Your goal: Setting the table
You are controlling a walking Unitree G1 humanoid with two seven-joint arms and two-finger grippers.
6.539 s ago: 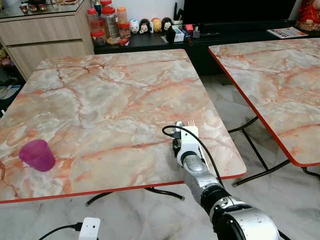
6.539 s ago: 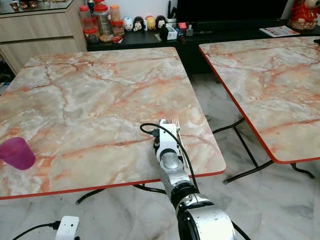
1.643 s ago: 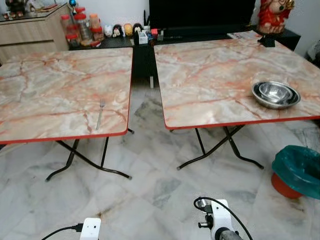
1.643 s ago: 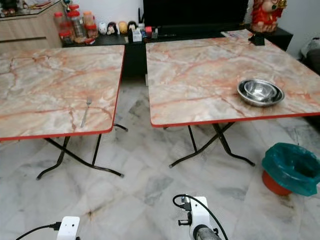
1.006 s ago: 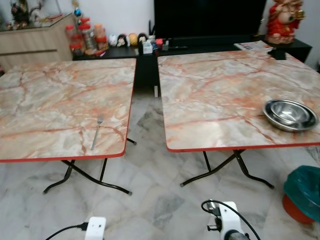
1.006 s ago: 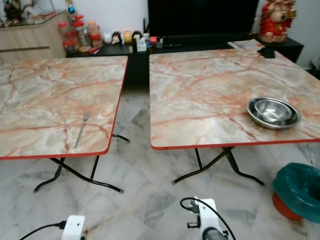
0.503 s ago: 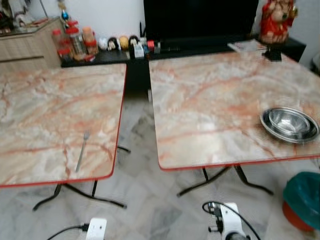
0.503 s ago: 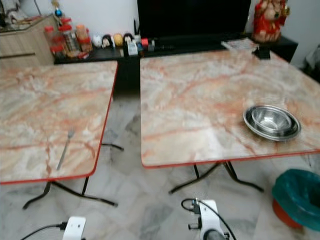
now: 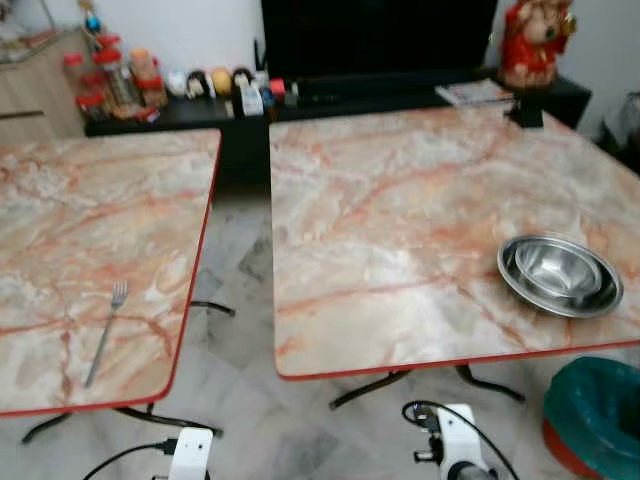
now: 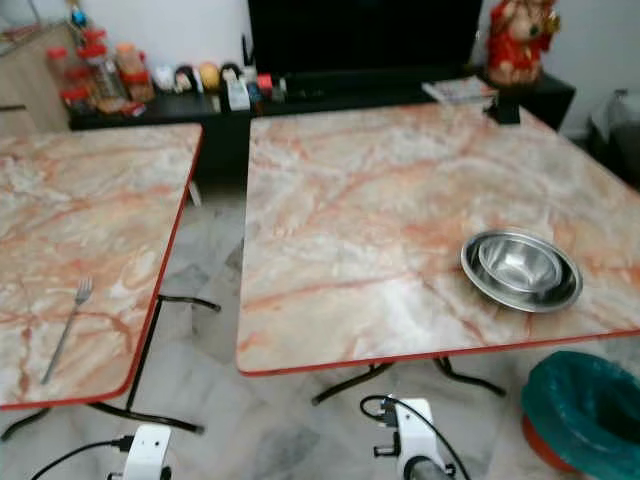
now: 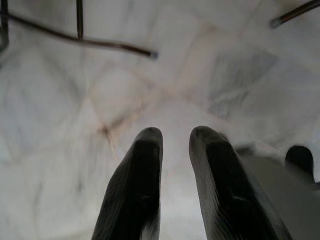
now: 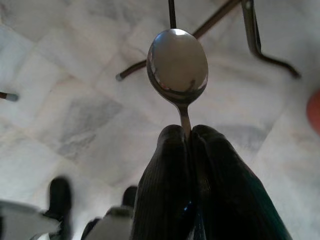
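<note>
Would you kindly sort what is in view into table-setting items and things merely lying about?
Belonging to the job:
spoon, held in the right gripper
fork on the left table
steel bowls on the right table

Just lying about:
teal-lined bin
jars
red figurine
magazine

The two tables (image 9: 400, 200) are showing pink-orange marble veining with red edges; the bowl (image 9: 560, 274), the fork (image 9: 105, 333) and the spoon (image 12: 177, 67) are shining silver; the bin (image 9: 598, 405) is wearing a teal bag; the floor (image 11: 165, 90) is looking pale grey marble.
</note>
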